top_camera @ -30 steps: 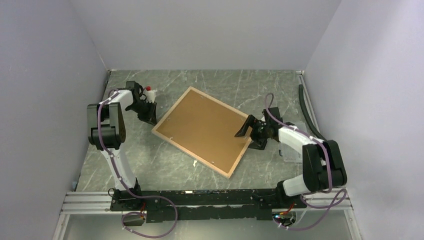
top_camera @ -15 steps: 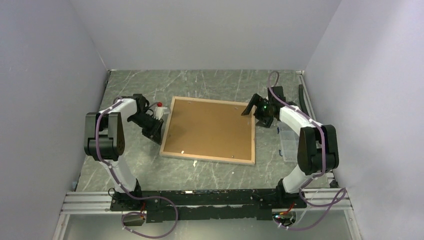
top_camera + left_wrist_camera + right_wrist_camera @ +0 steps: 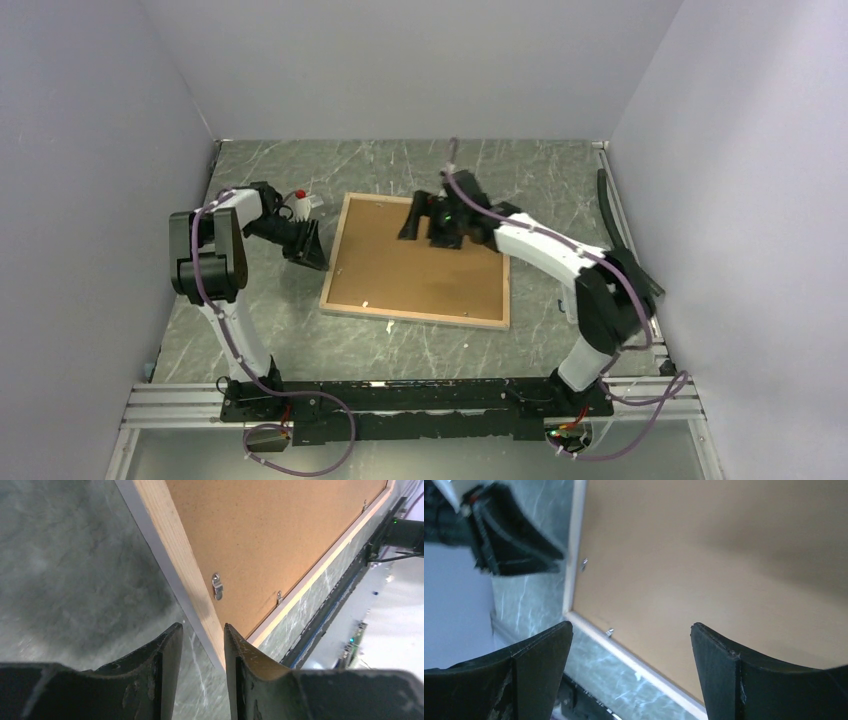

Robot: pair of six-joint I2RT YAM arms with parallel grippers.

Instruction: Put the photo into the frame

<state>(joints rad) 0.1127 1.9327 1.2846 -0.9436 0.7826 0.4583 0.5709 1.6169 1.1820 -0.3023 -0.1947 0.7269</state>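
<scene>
Left end effector (image 3: 202,630), fingers slightly apart and empty, sat low just beside the left rail of the frame (image 3: 420,316). The frame lay flat and back-up at mid-table (image 3: 260,330), brown backing board (image 3: 400,270) uppermost, with bare table along its near and far edges. Right end effector (image 3: 631,626), fingers wide apart and empty, hovered over the board near the frame's far edge.

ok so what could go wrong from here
The left gripper sits at the left rim of the frame, so a nudge could slide it across the table. The right gripper hangs open over the backing board and might miss the small metal tabs. The photo is not in view, so its placement can't be checked.
</scene>
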